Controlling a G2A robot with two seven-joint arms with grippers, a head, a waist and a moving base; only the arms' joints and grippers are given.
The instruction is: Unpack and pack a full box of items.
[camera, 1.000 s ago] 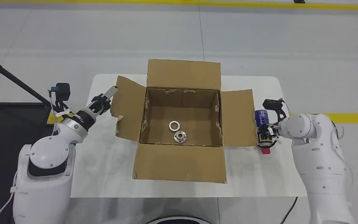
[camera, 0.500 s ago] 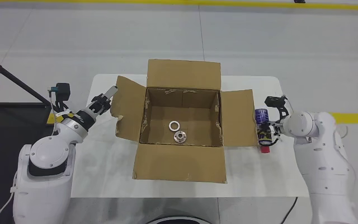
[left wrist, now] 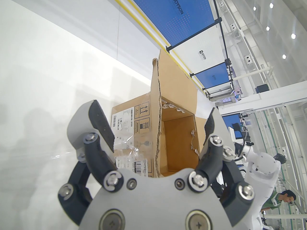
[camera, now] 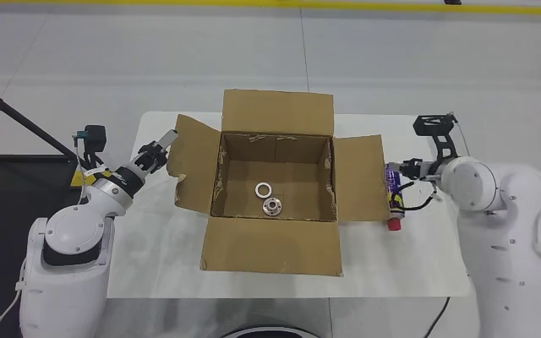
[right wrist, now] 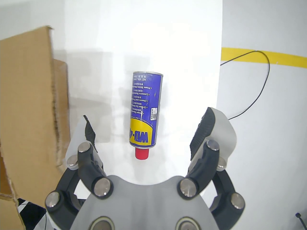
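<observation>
Right gripper [right wrist: 146, 126] was wide open and empty above the spray can [right wrist: 144, 111], which lay on the table [camera: 161, 253] just beside the box [camera: 270, 245]. Left gripper [left wrist: 154, 116] was wide open and empty at the left flap. Ring [camera: 264, 188] and flanged part [camera: 271, 206] were in the box. Unpacking looked partly done, with repacking to come.

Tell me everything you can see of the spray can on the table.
The can is a slim, metal-looking cylinder, blue with small print, with a yellow band near one end and a red cap. It lies on its side on the white table, beside the open flap of the box but apart from it. The right gripper is above it, jaws open on either side, and seems not to touch it. Only the table touches it.
</observation>
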